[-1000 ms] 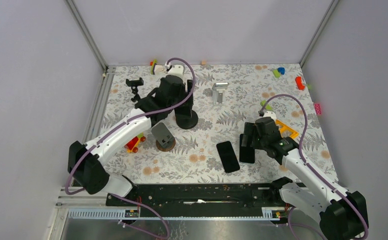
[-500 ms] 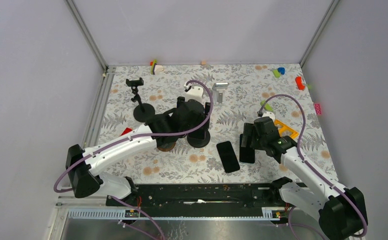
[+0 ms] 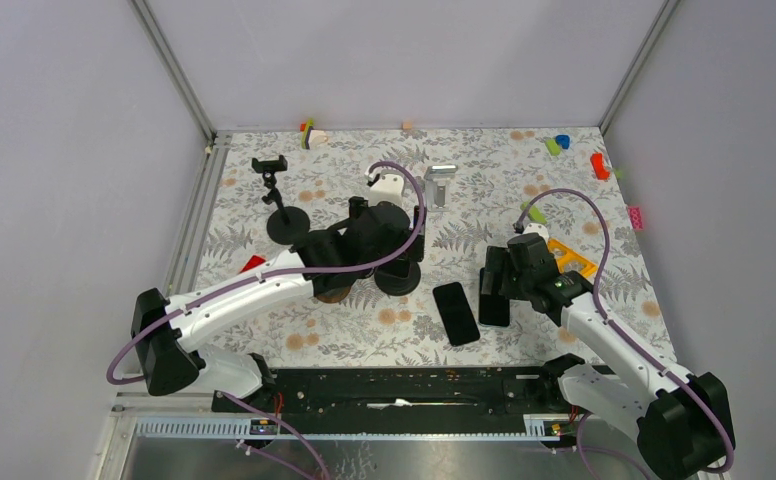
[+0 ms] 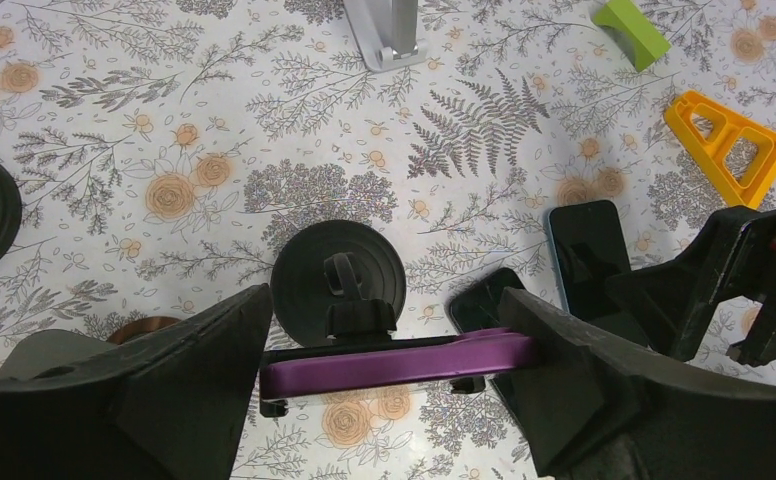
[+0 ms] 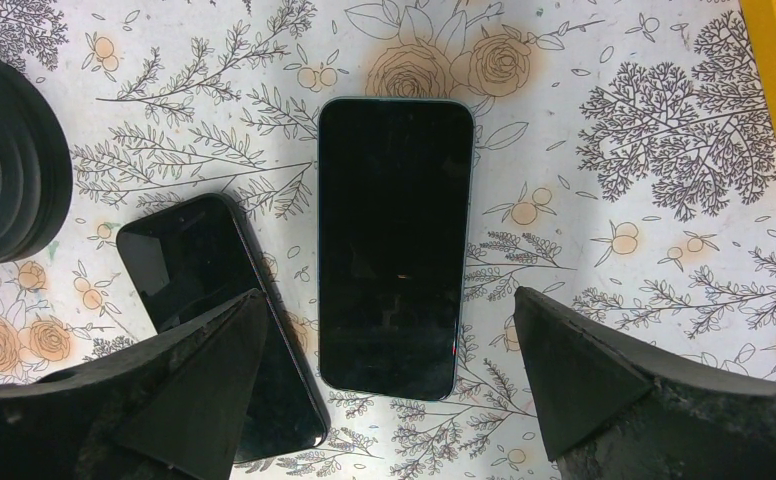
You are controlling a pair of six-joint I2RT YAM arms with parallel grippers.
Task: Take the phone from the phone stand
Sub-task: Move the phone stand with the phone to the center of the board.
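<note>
A purple phone sits on edge in the clamp of a black phone stand, whose round base rests on the floral table. My left gripper is over the stand, with one finger against each end of the phone's edge, now opening. In the top view the left gripper hides the phone, and only the stand's base shows. My right gripper is open and empty, low over a blue-edged phone that lies flat on the table.
A black phone lies flat beside the blue-edged one. A second black stand, a silver stand and a brown round stand are nearby. A yellow triangle lies right of my right gripper. Small toys lie along the back edge.
My left gripper swung right and nearer, carrying the stand with the purple phone along, uncovering the second black stand. It barely moved over the last half second. The right arm stayed still.
</note>
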